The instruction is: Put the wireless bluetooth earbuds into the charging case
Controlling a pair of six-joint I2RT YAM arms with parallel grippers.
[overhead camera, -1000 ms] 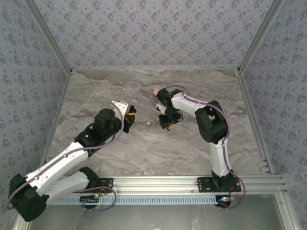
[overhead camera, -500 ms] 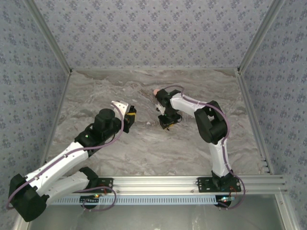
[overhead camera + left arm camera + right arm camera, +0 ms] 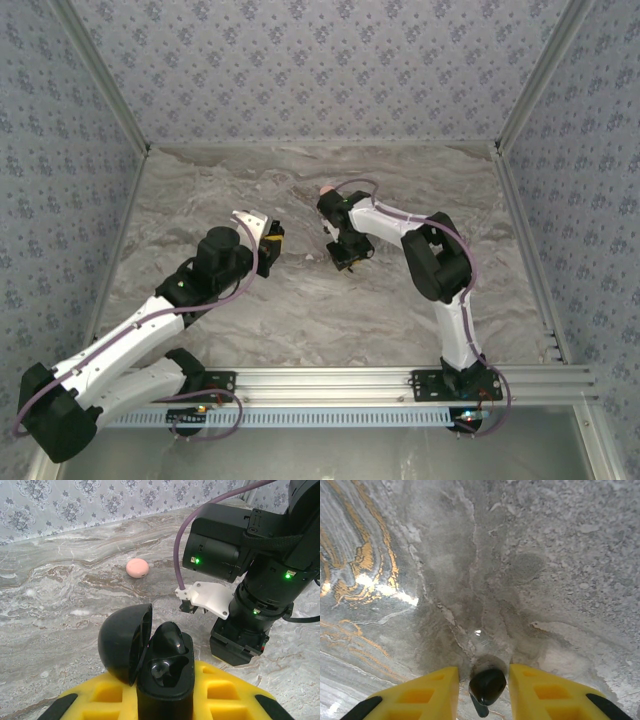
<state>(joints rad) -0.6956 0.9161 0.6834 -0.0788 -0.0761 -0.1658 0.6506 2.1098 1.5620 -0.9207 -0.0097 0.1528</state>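
Note:
My left gripper (image 3: 165, 702) is shut on the charging case (image 3: 167, 677), a black case held upright between yellow fingers with its round lid (image 3: 122, 642) swung open to the left. One black earbud (image 3: 169, 637) sits in the case's far socket; the near socket is bare. In the top view that case (image 3: 272, 240) hangs left of centre. My right gripper (image 3: 484, 672) points down at the marble table and stands open, with the other earbud (image 3: 487, 685) between its yellow fingers (image 3: 432, 692) and a narrow gap on each side. The right gripper (image 3: 346, 254) is at mid table.
A small pink disc (image 3: 137, 568) lies on the marble beyond the case, just behind the right arm's wrist (image 3: 325, 188). The right arm's black wrist housing (image 3: 260, 580) stands close to the right of the held case. Patterned walls (image 3: 320, 70) close the table in.
The right gripper has stayed in place over the table. The left arm and the open case have stayed still.

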